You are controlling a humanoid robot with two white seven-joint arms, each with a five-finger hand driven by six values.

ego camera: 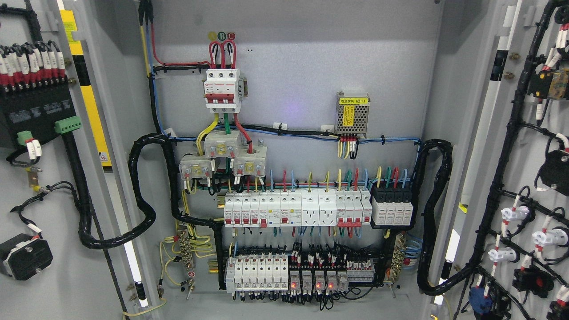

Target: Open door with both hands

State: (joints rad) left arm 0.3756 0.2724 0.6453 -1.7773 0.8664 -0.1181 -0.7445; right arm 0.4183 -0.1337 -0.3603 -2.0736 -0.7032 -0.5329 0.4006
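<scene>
Both doors, the left door point(44, 186) and right door point(524, 178), stand swung wide, flanking the cabinet's breakers point(293, 209). Stiff, heavy steel panels, best gripped by bare edges. Neither hand is visible.

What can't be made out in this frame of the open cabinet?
- Both hands: out of the head view, so their state is unknown.
- Left door and right door: cut off by the picture's side edges; outer faces and handles hidden.
- Print on the power supply module label: too small to read.
- Breaker lever positions: too small to tell.
- Cabinet bottom: cut off by the lower edge.
</scene>
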